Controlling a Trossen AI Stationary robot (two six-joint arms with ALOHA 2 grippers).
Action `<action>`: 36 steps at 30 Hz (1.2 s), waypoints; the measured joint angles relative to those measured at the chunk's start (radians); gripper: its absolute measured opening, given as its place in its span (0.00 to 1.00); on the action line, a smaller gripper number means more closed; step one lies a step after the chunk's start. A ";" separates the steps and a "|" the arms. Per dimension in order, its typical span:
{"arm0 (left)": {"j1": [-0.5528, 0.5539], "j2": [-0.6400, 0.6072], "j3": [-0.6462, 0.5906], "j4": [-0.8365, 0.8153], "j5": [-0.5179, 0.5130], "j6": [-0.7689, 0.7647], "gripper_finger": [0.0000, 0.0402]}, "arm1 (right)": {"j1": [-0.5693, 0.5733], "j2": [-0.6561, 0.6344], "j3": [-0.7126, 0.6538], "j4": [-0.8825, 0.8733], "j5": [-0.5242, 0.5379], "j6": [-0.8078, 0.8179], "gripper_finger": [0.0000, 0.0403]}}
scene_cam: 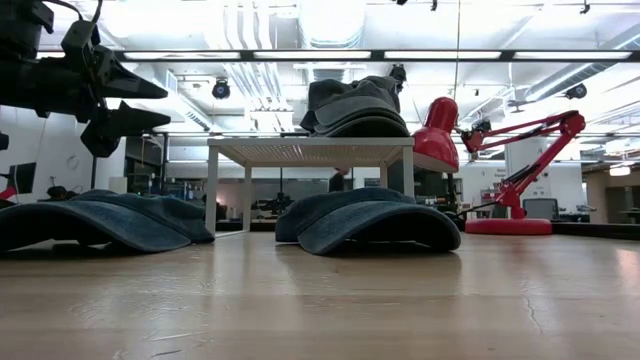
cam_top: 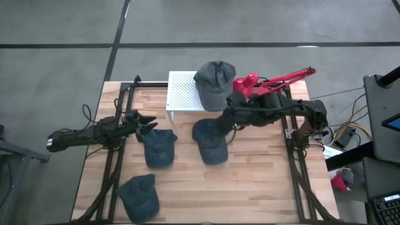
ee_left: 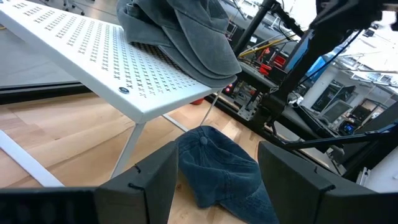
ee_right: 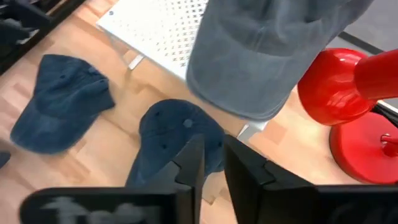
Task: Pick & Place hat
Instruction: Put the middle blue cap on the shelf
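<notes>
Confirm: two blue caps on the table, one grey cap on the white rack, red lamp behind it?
Not quite: three blue caps lie on the table, as the high view shows. The grey cap on the white rack and the red lamp are right.

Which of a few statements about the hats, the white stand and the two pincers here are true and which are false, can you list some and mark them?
1. A gray hat lies on the white perforated stand. True.
2. Three blue hats lie on the wooden table. True: one near the left pincer, one in the middle, one at the near edge.
3. The red lamp stands on the table's left side. False: it is at the right, beside the stand.
4. The left pincer grips a blue hat. False: it is open and holds nothing.
5. The right pincer is over the middle blue hat with its fingers close together. True.
</notes>
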 joint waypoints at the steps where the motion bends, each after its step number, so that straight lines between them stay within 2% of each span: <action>1: 0.000 0.000 0.000 0.000 0.000 0.000 0.55 | 0.018 -0.004 -0.007 0.001 0.010 0.009 0.11; 5: 0.000 0.000 0.000 0.000 0.000 0.000 0.55 | 0.097 -0.040 -0.051 0.001 0.055 0.016 0.03; 10: 0.000 0.000 0.000 0.000 0.000 0.000 0.55 | 0.199 -0.104 -0.138 0.001 0.107 -0.029 0.02; 14: 0.000 0.000 0.000 0.000 0.000 0.000 0.55 | 0.265 -0.166 -0.214 0.000 0.073 -0.210 0.02; 24: 0.000 0.000 0.000 0.000 0.000 0.000 0.55 | 0.400 -0.370 -0.509 0.057 0.070 -0.080 0.02; 28: 0.000 0.000 0.000 0.000 0.000 0.000 0.55 | 0.442 -0.480 -0.671 0.203 0.072 -0.110 0.02; 31: 0.000 0.000 0.000 0.000 0.000 0.000 0.55 | 0.474 -0.566 -0.794 0.387 0.065 -0.213 0.02; 36: 0.000 0.000 0.000 0.000 0.000 0.000 0.55 | 0.482 -0.680 -0.996 0.765 -0.068 -0.449 0.02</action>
